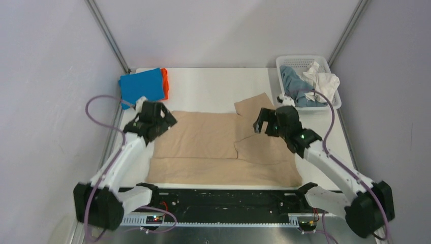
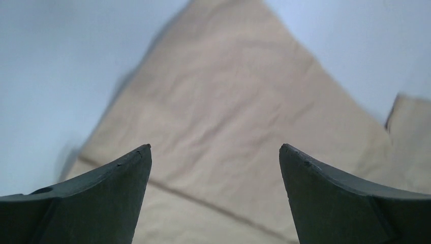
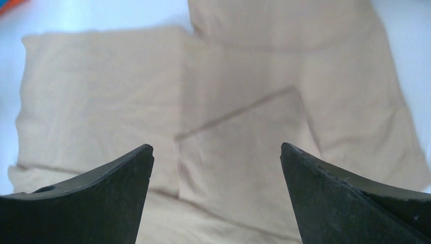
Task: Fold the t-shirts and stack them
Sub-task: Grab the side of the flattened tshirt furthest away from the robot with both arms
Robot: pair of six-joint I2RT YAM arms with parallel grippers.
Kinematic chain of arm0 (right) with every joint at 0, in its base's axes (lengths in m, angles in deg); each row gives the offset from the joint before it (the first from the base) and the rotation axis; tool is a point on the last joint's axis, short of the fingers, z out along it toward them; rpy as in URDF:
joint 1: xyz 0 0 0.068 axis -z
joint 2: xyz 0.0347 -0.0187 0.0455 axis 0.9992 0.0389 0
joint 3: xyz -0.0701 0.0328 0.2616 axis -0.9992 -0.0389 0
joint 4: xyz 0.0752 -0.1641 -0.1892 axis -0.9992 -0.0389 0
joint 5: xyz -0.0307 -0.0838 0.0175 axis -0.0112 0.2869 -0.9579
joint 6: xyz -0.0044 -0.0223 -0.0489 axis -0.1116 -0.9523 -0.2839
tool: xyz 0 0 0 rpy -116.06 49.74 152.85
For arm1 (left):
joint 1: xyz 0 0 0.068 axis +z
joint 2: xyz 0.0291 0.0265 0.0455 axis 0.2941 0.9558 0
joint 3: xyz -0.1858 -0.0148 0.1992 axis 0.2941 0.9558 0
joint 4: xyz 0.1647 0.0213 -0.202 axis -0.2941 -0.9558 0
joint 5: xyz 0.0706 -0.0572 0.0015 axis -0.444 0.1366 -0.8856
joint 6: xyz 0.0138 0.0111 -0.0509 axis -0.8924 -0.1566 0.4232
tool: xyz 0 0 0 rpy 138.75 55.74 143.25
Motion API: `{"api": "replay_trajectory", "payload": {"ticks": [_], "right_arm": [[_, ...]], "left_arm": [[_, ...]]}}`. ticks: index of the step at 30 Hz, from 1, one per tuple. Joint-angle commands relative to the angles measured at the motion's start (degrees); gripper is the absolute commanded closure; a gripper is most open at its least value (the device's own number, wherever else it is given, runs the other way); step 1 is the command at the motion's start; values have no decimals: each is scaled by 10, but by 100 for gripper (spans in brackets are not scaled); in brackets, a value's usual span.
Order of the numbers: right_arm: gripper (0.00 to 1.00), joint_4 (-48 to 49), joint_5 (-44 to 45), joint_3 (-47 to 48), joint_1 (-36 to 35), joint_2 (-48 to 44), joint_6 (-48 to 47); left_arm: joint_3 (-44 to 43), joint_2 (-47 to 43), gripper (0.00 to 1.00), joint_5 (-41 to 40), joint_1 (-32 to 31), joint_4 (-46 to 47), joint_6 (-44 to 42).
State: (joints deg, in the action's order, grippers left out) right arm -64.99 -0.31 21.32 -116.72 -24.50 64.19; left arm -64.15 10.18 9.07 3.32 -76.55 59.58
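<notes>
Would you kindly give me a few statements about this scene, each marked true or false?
1. The beige tee lies spread on the table. True.
2. The left hand grips the beige tee. False: it is open, holding nothing.
3. The blue tee lies on the orange tee. True.
4. The basket is empty. False: it holds a white tee and a grey-blue tee.
5. The right hand is open. True.
</notes>
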Motion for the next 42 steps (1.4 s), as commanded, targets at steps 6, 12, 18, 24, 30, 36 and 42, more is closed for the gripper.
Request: {"api": "replay_trajectory", "payload": {"ticks": [6, 12, 18, 24, 30, 36, 42], "right_arm": [[1, 76, -74, 182, 92, 207, -63], [1, 80, -93, 201, 99, 247, -76], [1, 66, -96, 200, 102, 267, -82], [1, 48, -97, 200, 102, 263, -82], [2, 44, -97, 200, 103, 257, -76], [2, 23, -96, 200, 102, 240, -73], [2, 12, -85, 183, 103, 200, -80]], "left_arm": [[-277, 362, 0, -2, 95, 8, -182], [-397, 502, 0, 67, 131, 8, -237], [-457, 577, 5, 112, 133, 8, -257], [-484, 619, 17, 130, 135, 7, -257], [-471, 610, 25, 144, 135, 7, -250], [-462, 606, 28, 204, 134, 7, -230], [-440, 593, 32, 179, 122, 7, -210]]}}
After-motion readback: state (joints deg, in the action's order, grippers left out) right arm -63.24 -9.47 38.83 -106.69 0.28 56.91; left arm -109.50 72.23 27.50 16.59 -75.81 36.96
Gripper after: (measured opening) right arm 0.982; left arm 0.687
